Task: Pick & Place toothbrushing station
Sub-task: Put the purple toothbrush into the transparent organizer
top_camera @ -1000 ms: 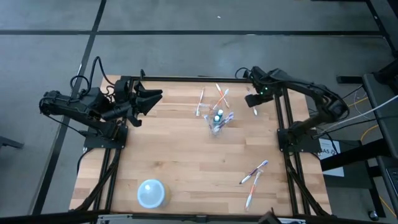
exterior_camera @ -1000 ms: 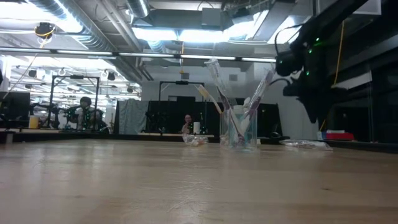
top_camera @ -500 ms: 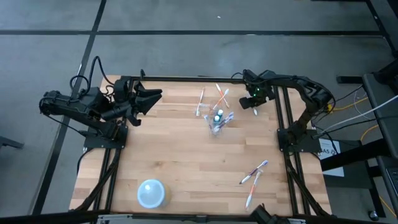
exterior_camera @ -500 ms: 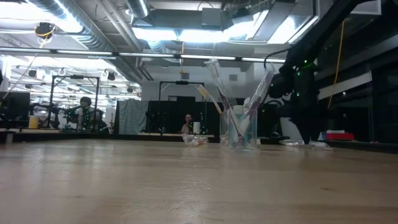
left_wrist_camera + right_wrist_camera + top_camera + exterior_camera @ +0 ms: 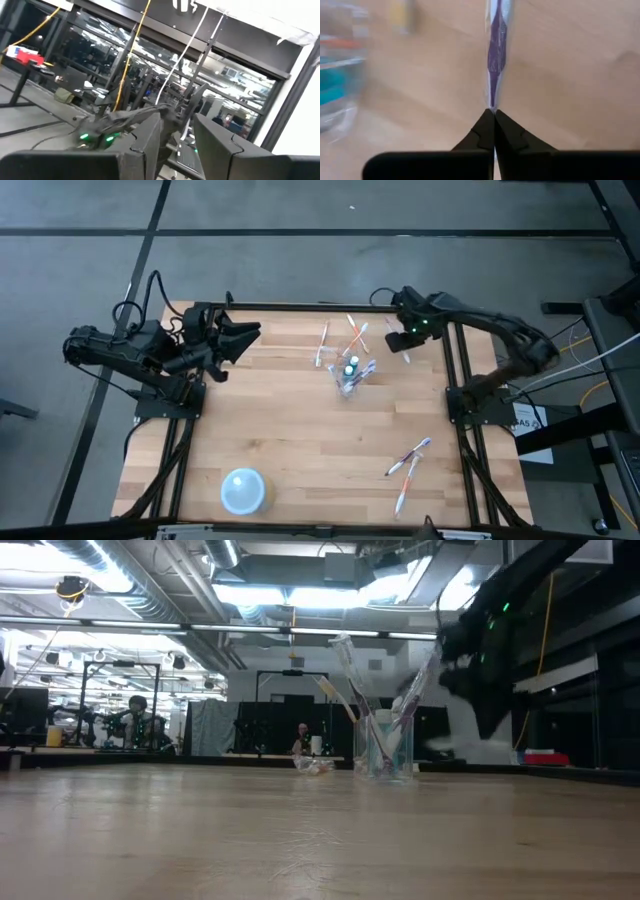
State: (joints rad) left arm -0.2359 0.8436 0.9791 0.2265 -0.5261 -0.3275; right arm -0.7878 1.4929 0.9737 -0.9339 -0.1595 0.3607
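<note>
A clear plastic cup (image 5: 350, 372) stands on the far middle of the table, holding several toothbrushes and a teal tube (image 5: 351, 364). In the low view the cup (image 5: 388, 752) stands upright with brushes leaning out. My right gripper (image 5: 404, 338) is at the far right, shut on a white toothbrush with a purple accent (image 5: 496, 50). Loose toothbrushes lie flat beside the cup (image 5: 323, 343) and near the right edge (image 5: 410, 460). My left gripper (image 5: 243, 338) waits open at the far left and touches nothing. My right gripper pinches the toothbrush partway along, just below its purple part, between its two fingertips. The brush sticks out on both sides of the fingers, crosswise to them. Whether its far end is on the table, I cannot tell.
A pale blue round bowl (image 5: 244, 490) sits near the front left. Black frame rails run along the left and right edges (image 5: 462, 380). Bare wood lies across the table's middle (image 5: 290, 420).
My right gripper has dipped to the table by the toothbrush at the far right, then come up again and shifted a little toward the cup. It now has that toothbrush between its fingers.
</note>
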